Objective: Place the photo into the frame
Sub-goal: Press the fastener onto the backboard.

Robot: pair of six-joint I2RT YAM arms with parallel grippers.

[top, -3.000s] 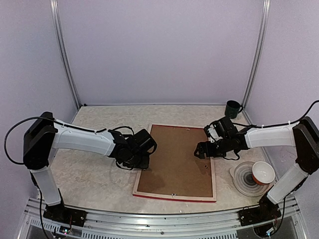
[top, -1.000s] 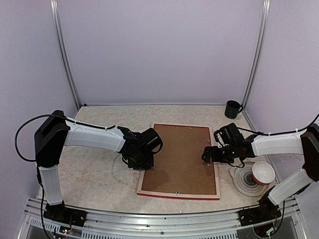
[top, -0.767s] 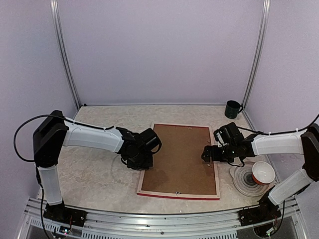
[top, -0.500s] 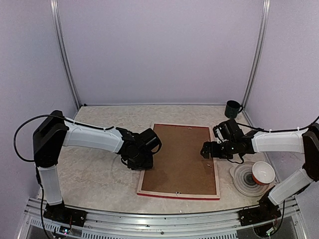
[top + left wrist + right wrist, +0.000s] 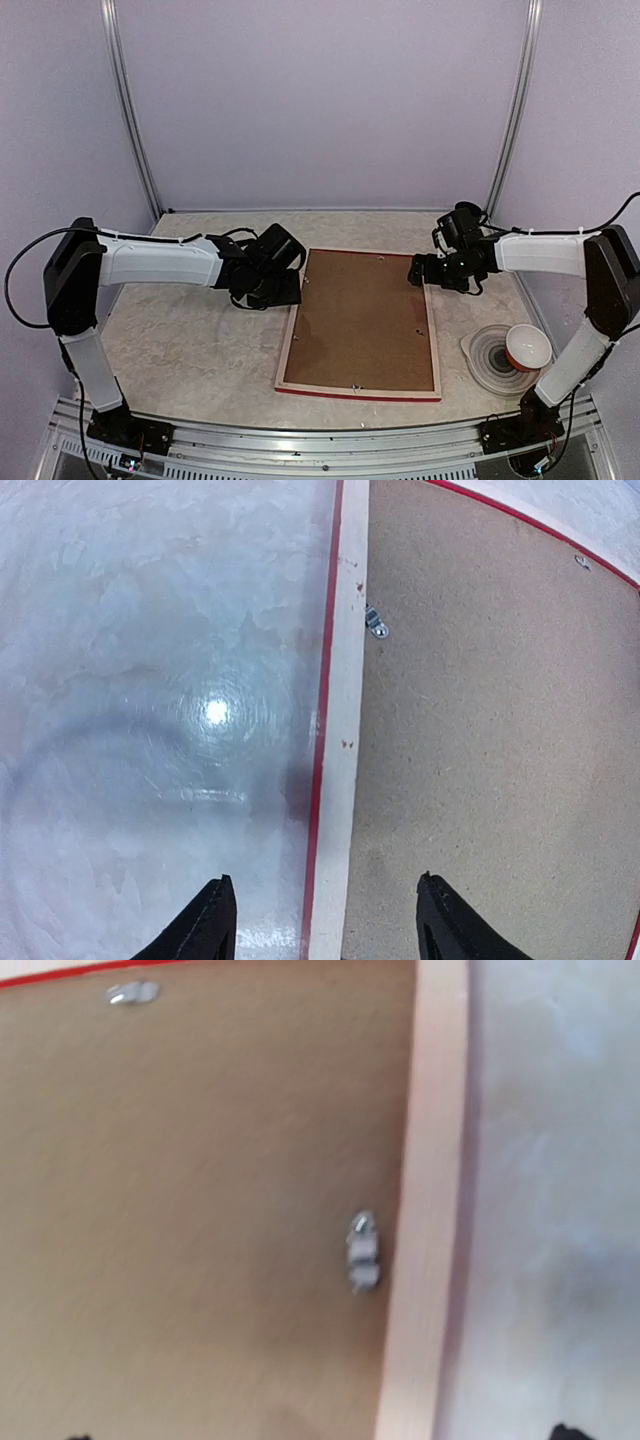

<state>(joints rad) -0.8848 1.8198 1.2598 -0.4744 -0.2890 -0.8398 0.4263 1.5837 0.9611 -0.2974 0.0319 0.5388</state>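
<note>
The frame (image 5: 356, 392), a large rectangular picture frame with red outer edges and a pale bare-wood back, lies flat and back-up in the middle of the pale marbled tabletop (image 5: 190, 350). Its long axis runs from the near edge toward the far wall, and the short sides face the arms' bases and the wall. A plain brown backing board (image 5: 360, 320) fills its opening, and a small metal tab (image 5: 375, 625) on the left rail reaches onto the board.

The left gripper (image 5: 325, 925) hangs over the far part of the left rail with its fingers spread. The rail and its red edge lie in the gap between them, and nothing is grasped. The right gripper (image 5: 416, 272) hovers over the far part of the right rail, fingers spread wide and holding nothing.

A dark green mug (image 5: 466, 217) stands in the far right corner. To the right of the frame's near end, an orange-and-white cup (image 5: 527, 347) rests in a clear ringed dish (image 5: 490, 362).
</note>
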